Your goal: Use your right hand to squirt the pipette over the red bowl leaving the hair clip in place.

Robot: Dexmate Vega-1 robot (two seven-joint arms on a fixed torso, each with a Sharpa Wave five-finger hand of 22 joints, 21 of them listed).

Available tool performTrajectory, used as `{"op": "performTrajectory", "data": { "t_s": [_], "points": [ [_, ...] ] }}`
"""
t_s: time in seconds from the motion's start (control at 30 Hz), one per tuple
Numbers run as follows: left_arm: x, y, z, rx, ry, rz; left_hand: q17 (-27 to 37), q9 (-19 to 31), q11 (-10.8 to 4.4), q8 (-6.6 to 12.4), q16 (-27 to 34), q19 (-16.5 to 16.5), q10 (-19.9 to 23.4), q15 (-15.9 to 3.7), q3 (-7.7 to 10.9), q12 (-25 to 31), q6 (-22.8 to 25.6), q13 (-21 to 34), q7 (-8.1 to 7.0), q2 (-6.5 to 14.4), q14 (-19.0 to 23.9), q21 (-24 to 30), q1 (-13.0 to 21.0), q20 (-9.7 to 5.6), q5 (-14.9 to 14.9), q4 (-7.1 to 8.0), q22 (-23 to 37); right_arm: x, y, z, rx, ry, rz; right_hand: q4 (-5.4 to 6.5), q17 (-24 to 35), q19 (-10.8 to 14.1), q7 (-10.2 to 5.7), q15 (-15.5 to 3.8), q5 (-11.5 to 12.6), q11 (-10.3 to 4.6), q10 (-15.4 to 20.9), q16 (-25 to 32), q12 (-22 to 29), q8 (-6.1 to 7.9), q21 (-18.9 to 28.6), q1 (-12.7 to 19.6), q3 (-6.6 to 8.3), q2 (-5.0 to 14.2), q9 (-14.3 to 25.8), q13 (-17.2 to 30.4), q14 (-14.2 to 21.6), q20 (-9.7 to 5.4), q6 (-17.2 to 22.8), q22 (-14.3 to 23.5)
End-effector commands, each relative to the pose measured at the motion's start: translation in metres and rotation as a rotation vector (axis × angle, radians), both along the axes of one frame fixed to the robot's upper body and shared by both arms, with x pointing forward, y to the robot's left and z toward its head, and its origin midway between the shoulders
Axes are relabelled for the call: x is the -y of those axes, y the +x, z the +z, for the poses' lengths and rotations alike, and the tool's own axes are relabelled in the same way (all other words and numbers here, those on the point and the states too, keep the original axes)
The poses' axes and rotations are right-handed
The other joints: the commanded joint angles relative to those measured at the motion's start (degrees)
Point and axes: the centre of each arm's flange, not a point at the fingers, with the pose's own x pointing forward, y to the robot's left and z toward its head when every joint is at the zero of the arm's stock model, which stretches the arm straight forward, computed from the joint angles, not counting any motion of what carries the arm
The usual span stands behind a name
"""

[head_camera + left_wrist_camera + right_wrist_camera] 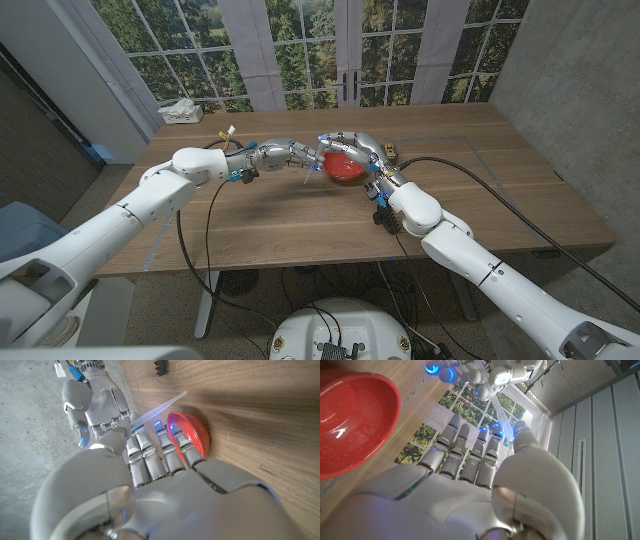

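The clear pipette [160,407] hangs in the air between my two hands, just left of the red bowl [346,170]. My left hand [285,155] pinches one end of it between thumb and fingers. My right hand [352,143] reaches over the bowl's far rim, and its thumb and fingertips close on the pipette [502,417] from the other side. The pipette's thin tip [311,172] slants down toward the table beside the bowl. The bowl [350,420] looks empty. A black toothed hair clip [161,366] lies on the wood past the bowl, by my right wrist [392,152].
A white tissue box [180,111] stands at the table's far left corner. Black cables [480,185] trail over the right half of the table [300,220] and hang off its front edge.
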Motion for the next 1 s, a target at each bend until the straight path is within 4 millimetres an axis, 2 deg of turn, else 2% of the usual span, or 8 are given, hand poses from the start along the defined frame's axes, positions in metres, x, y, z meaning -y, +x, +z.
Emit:
{"op": "performTrajectory", "data": {
  "t_s": [0.03, 0.17, 0.23, 0.4, 0.63, 1.0],
  "points": [
    [0.0003, -0.0017, -0.0012, -0.002, 0.0, -0.002, 0.04, 0.2, -0.49, -0.27, -0.13, 0.25, 0.61, -5.79, -0.22, -0.19, 0.86, 0.09, 0.35, 0.03, 0.63, 0.38, 0.46, 0.04, 0.31, 0.02, 0.21, -0.0053, 0.0014, -0.0006, -0.007, 0.028, 0.032, -0.38, 0.39, 0.64, 0.06, -9.09, 0.05, -0.27, 0.58, 0.52, 0.23, 0.57, 0.62, 0.79, 0.14, -0.13, 0.2, 0.23, 0.23, 0.19, 1.38, 0.16],
    [0.0003, -0.0024, -0.0019, -0.004, 0.002, -0.002, 0.03, 0.2, -0.47, -0.33, -0.16, 0.27, 0.66, -5.79, -0.24, -0.22, 0.84, 0.1, 0.25, 0.02, 0.7, 0.4, 0.5, 0.06, 0.32, 0.01, 0.21, -0.0079, 0.0005, -0.002, 0.02, 0.033, 0.014, -0.59, 0.59, 0.72, 0.13, -9.36, 0.14, -0.55, 0.74, 0.68, 0.28, 0.58, 0.69, 1.67, 0.33, -0.08, 0.18, 0.23, 0.2, 0.0, 1.65, 0.18],
    [0.0001, -0.0027, -0.0021, -0.004, 0.003, -0.001, 0.03, 0.2, -0.46, -0.34, -0.17, 0.26, 0.65, -5.81, -0.25, -0.26, 0.86, 0.1, 0.26, 0.03, 0.71, 0.4, 0.48, 0.05, 0.32, 0.04, 0.21, -0.0091, 0.0006, -0.0023, 0.017, 0.035, 0.022, -0.9, 0.73, 0.87, -0.61, -9.53, 0.24, -0.86, 1.06, 0.85, 0.4, 0.91, 0.8, 3.03, 0.64, -0.15, 0.18, 0.23, 0.35, -0.26, 2.75, 0.19],
    [-0.0001, -0.0032, -0.0018, -0.004, 0.001, -0.002, 0.02, 0.2, -0.44, -0.44, -0.22, 0.25, 0.7, -5.75, -0.26, -0.31, 0.78, 0.11, 0.21, 0.06, 0.78, 0.4, 0.49, 0.07, 0.33, 0.07, 0.21, -0.0116, 0.0012, -0.0035, 0.025, 0.031, 0.022, -1.24, 0.62, 1.1, -0.48, -9.65, 0.34, -1.11, 1.48, 0.7, 0.58, 1.35, 0.98, 5.18, 1.26, -0.37, 0.25, 0.32, 0.46, -0.5, 4.07, 0.19],
    [-0.0003, -0.0035, -0.002, -0.002, 0.0, -0.004, 0.01, 0.2, -0.47, -0.47, -0.29, 0.21, 0.57, -5.67, -0.29, -0.46, 0.86, 0.12, 0.24, 0.07, 0.78, 0.4, 0.5, 0.1, 0.34, 0.08, 0.22, -0.0134, 0.0012, -0.0039, 0.032, 0.048, 0.028, -0.83, 0.64, 1.47, -0.4, -9.45, 0.29, -1.08, 2.34, 0.79, 0.93, 2.12, 1.22, 6.08, 1.33, -0.78, 0.42, 0.46, 0.86, -0.87, 5.93, 0.19],
    [-0.0011, -0.0035, -0.0028, -0.005, -0.002, -0.004, 0.02, 0.21, -0.41, -0.55, -0.36, 0.19, 0.67, -5.68, -0.34, -0.54, 0.9, 0.13, 0.24, 0.09, 0.79, 0.4, 0.56, 0.09, 0.35, 0.08, 0.22, -0.0148, 0.0033, -0.0029, 0.023, 0.067, 0.052, -0.05, 1.5, 2.12, 0.29, -9.49, 0.11, -1.72, 4.61, 1.9, 1.62, 3.87, 1.75, 6.9, 1.23, -0.18, 0.56, 0.47, 2.11, -1.37, 10.48, 0.24]
  ]
}}
